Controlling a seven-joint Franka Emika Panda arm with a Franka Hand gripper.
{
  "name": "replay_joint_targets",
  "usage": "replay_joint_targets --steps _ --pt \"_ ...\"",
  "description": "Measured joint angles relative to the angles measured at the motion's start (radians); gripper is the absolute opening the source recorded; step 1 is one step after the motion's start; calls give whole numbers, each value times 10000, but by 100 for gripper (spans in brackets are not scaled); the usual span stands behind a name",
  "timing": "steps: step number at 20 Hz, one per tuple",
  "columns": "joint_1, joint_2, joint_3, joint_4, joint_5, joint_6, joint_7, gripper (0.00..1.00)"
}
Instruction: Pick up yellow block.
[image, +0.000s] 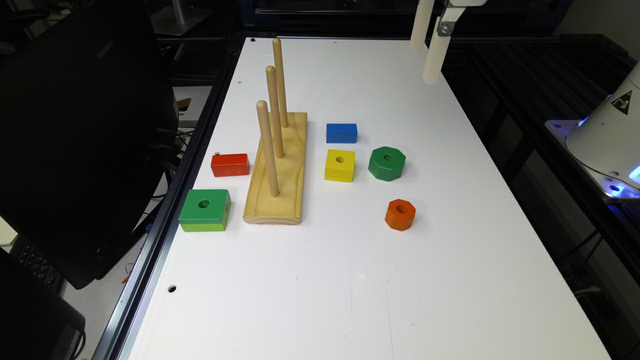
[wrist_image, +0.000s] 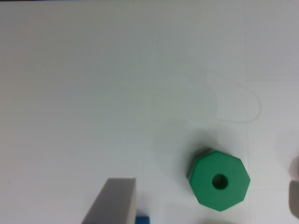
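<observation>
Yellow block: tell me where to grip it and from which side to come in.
Come from above and close on two opposite flat side faces of the yellow block. It lies flat, hole up. Probably best the faces toward the peg base and green octagon; the blue block crowds another.

Peg base (image: 278, 180) – red block (image: 230, 164), blue block (image: 341, 133), green octagon (image: 386, 163), orange octagon (image: 400, 214).

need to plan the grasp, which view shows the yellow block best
The exterior view: the whole yellow block shows, hole up, between the blue block and green octagon. The wrist view catches at most a pale sliver at its edge.
</observation>
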Motion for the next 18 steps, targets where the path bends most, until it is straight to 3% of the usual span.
replay_joint_targets --steps 11,18 --pt "5 301 17 298 0 158 18 100" --pt "4 773 30 769 0 189 40 100"
